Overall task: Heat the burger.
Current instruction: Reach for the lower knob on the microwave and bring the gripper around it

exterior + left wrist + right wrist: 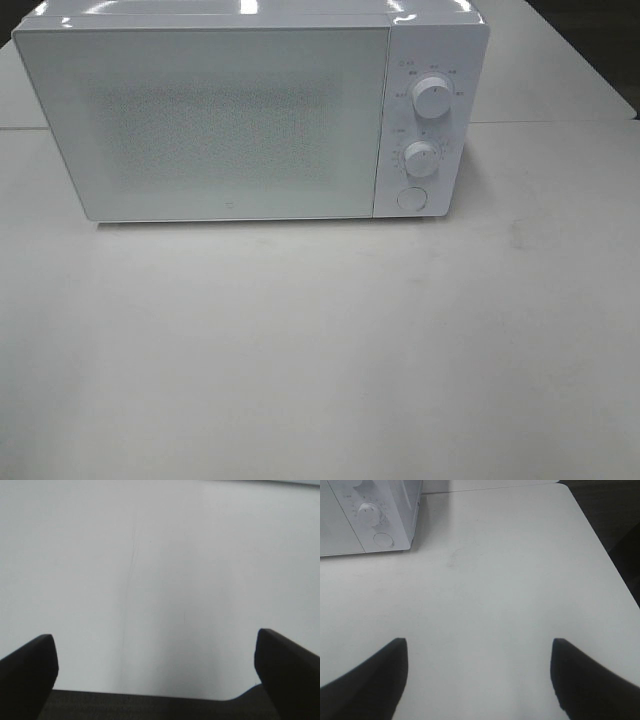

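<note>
The burger is out of view in every frame. A white microwave (230, 120) stands at the back of the white table (320, 350) with its door shut; the right wrist view catches its control corner (370, 515). In the exterior high view neither arm shows. My left gripper (155, 655) hangs over bare white tabletop, open, its dark fingers (27, 672) wide apart with nothing between them. My right gripper (479, 667) is open too, over bare table well in front and to the right of the microwave, and it holds nothing.
The microwave's panel carries two round knobs (432, 95) (421, 157) and a round button (411, 198). In the right wrist view the table's rounded corner and edge (592, 525) give way to dark floor. A table seam (560, 122) runs behind the microwave.
</note>
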Available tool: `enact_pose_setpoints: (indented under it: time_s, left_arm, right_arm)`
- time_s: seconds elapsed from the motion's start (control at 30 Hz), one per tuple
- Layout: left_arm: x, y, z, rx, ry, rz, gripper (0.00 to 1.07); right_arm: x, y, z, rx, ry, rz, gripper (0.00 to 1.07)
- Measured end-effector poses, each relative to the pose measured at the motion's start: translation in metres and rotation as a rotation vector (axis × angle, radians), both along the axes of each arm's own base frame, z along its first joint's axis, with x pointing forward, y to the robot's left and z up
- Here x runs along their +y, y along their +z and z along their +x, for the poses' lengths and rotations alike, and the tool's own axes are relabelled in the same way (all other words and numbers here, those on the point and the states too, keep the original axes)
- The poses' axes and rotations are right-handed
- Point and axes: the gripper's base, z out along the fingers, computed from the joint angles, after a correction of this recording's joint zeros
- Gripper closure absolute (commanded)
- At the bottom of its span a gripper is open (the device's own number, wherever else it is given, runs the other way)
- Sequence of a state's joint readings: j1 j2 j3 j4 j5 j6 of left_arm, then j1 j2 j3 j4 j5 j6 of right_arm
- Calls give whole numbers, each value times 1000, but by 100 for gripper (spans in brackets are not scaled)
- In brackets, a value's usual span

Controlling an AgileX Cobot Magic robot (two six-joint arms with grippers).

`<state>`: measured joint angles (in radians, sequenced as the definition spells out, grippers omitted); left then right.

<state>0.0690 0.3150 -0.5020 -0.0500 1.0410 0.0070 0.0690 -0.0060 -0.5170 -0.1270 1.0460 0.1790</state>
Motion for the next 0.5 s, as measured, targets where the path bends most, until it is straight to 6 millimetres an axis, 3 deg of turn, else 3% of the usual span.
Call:
enact_pose_setpoints:
  time_s: [0.37, 0.5]
  left_arm:
    - [-3, 6, -44, -283, 4, 14, 7]
    - [-3, 6, -49, -316, 4, 16, 7]
  right_arm:
    - [0, 0, 0, 0, 0, 0, 32]
    - [0, 0, 0, 0, 0, 0, 32]
